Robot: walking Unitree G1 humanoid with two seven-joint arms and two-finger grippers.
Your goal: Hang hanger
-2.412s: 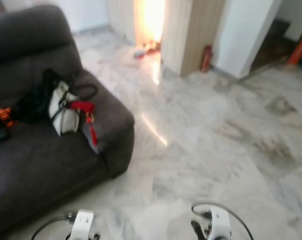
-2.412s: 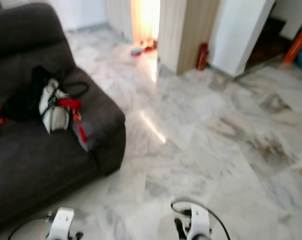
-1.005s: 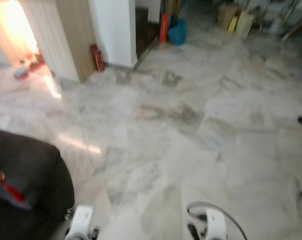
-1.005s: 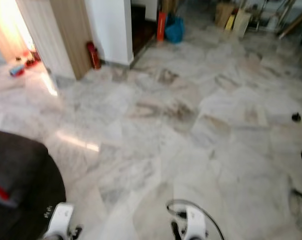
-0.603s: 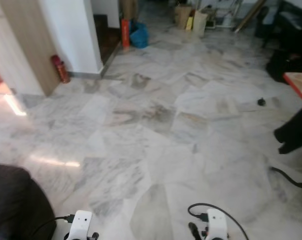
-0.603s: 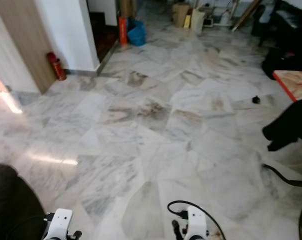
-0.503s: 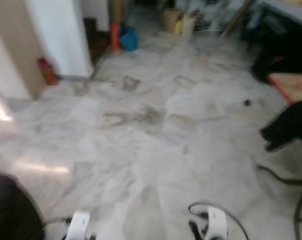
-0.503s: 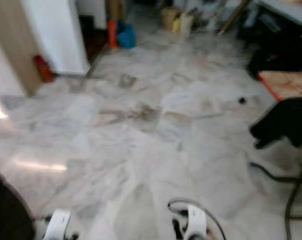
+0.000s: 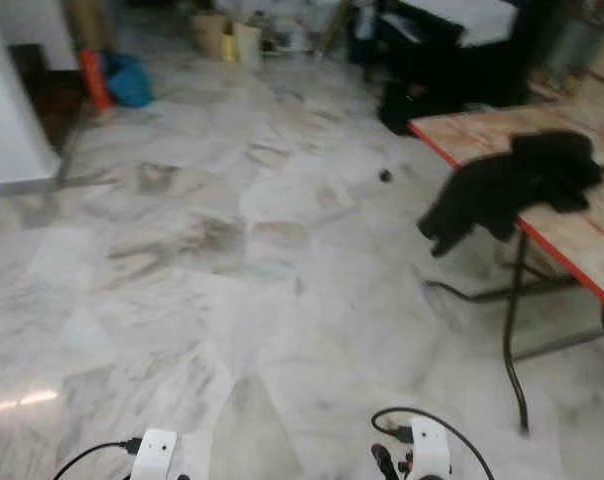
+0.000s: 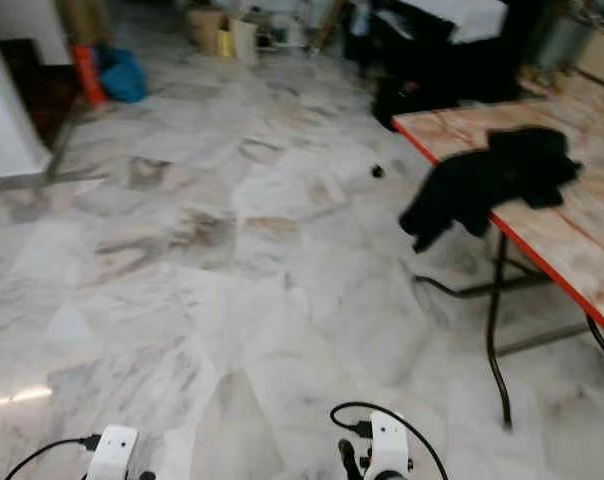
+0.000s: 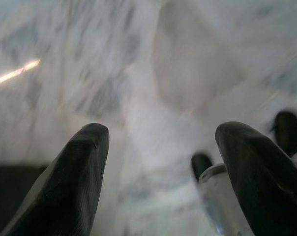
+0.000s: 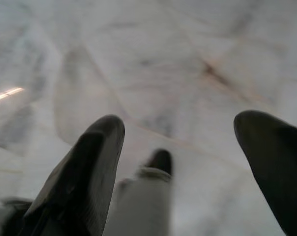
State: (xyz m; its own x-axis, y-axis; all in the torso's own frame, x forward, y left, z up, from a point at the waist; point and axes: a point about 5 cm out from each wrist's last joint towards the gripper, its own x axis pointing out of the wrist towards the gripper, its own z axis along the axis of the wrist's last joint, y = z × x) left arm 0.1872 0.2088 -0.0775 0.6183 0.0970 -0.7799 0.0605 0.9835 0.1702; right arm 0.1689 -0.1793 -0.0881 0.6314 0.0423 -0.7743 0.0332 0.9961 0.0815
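A black garment (image 9: 512,190) lies on a table (image 9: 572,240) with a pale marbled top, red edge and thin black legs, at the right; part of it droops over the near edge. I cannot make out a hanger. Both arms hang low at the bottom of the head views, left wrist (image 9: 154,455) and right wrist (image 9: 427,450). In the left wrist view my left gripper (image 11: 161,142) is open over the marble floor with nothing between its fingers. The right wrist view has my right gripper (image 12: 180,142) open too, also empty, above the floor.
Pale marble floor (image 9: 232,280) spreads ahead. A white wall corner (image 9: 12,120) stands at the left, with an orange object and a blue bag (image 9: 127,80) beyond it. Boxes (image 9: 222,38) and dark furniture (image 9: 442,60) line the far side. A small dark object (image 9: 385,176) lies on the floor.
The camera has swung right: the sofa and bright doorway have left the picture, and the table with the black garment has come in at the right. Both arms stay hanging low.
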